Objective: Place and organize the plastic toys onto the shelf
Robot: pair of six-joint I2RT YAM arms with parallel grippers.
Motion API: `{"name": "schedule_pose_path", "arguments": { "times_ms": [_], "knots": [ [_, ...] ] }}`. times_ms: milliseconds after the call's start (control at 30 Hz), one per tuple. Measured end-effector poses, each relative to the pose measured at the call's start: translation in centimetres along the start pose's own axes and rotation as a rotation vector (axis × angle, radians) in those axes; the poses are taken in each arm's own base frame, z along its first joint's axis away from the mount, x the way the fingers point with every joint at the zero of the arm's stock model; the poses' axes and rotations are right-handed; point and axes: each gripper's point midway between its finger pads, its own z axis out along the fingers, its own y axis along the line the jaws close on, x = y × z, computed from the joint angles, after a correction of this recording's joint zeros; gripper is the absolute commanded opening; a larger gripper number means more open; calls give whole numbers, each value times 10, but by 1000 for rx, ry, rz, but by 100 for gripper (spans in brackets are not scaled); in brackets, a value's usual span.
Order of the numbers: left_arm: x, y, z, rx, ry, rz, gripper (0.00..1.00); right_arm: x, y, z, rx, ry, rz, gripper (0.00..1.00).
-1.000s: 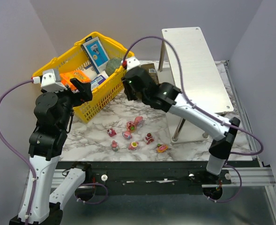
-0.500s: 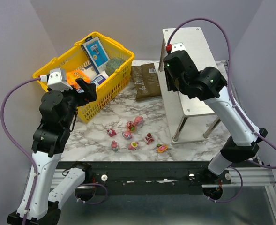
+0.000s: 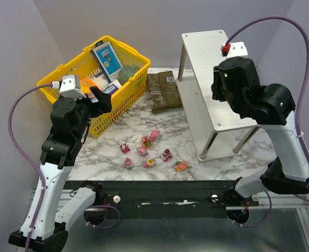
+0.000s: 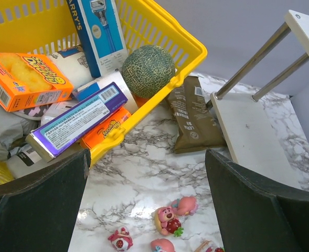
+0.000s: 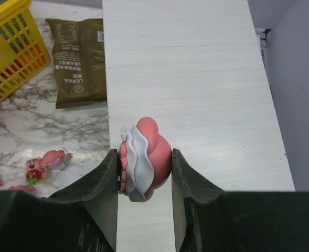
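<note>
My right tool [image 5: 144, 160] is clenched on a pink figurine [image 5: 148, 144], poised over the shelf [image 5: 196, 79] top board. Step in hand: placement. The next move calls for lowering to the board, then release. My left tool [image 4: 146, 178] hangs released; the remaining toys [image 3: 149, 151] lie on the bench [image 3: 102, 155].

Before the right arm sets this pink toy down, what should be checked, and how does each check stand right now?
1. Right gripper shut on the pink toy: ok.
2. Toy above the top board of the shelf: ok.
3. Gap between toy and board: cannot tell.
4. Left gripper open, holding nothing, by the yellow basket, apart from the shelf: ok.
5. All toys shelved: not ok; several toys lie on the marble table.
</note>
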Motion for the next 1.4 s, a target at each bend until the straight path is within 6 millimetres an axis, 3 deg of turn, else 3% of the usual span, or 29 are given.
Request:
{"name": "schedule_pose_path", "arguments": {
  "times_ms": [200, 400, 533, 567, 867, 1400],
  "knots": [
    [3, -1, 1, 8, 7, -6, 99, 15, -22, 0, 2, 41, -44, 1],
    [9, -2, 3, 18, 23, -9, 99, 34, -12, 8, -77, 114, -92, 4],
    [11, -2, 5, 17, 33, -7, 99, 35, -5, 8, -112, 123, -92, 14],
    [12, -2, 6, 17, 35, -7, 99, 34, -4, 9, -117, 124, -90, 21],
    [15, -1, 10, 13, 49, 0, 99, 33, -1, 12, -128, 131, -80, 51],
    [21, 1, 13, 9, 63, 11, 99, 38, 2, 25, -103, 160, -97, 80]
  ]
}}
